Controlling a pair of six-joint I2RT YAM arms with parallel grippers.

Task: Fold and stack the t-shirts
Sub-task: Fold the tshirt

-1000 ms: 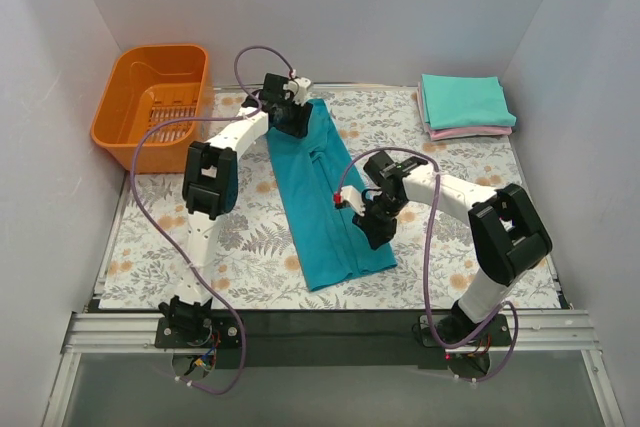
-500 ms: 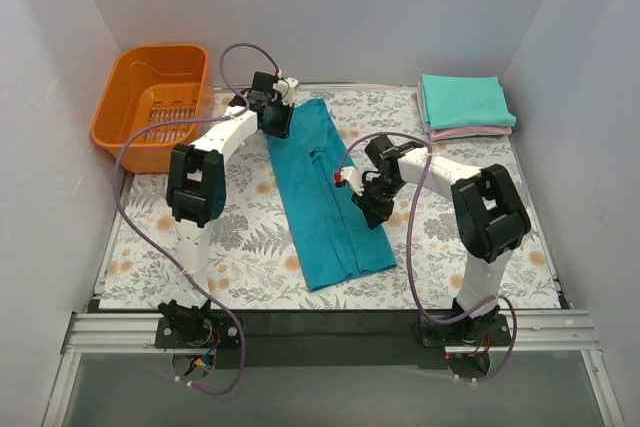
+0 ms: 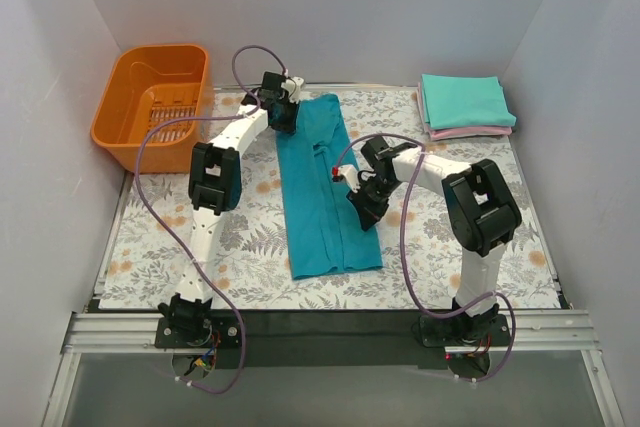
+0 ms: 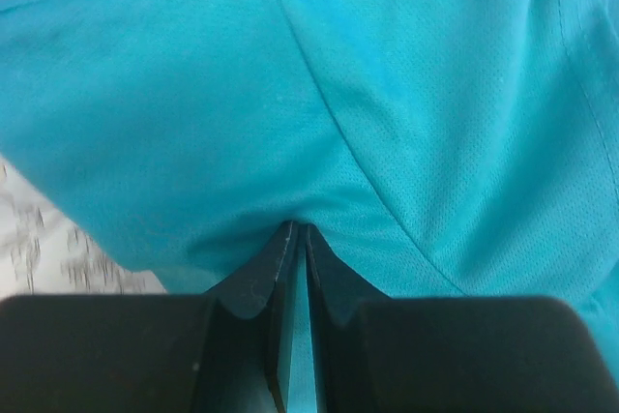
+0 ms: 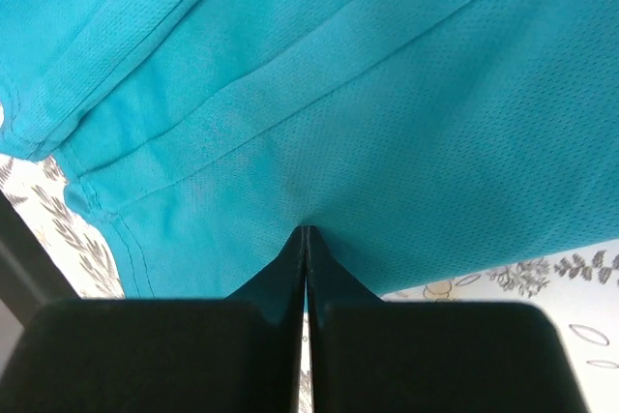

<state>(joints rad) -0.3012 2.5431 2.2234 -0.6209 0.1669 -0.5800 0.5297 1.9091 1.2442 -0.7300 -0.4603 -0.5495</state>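
Done: the mint-teal t-shirt (image 3: 465, 99) lay folded on top of the folded pink t-shirt (image 3: 470, 132), a stack at the 2 o'clock corner of the table (image 3: 150, 247).
In hand: the deep teal-blue t-shirt (image 3: 320, 227) lay mid-table as a long narrow strip running from 12 to 6 o'clock, apparently with its sides folded in; I judged it about half folded.
Left claw: the left gripper (image 3: 281, 115) was clenched on cloth at the strip's 12 o'clock end.
Right claw: the right gripper (image 3: 362, 205) pinched the strip's 3 o'clock edge near mid-length.
Left to do: fold the strip crosswise, then carry it onto the stack.
Basket: the orange basket (image 3: 150, 67) sat at 10 o'clock, with no shirts showing inside.
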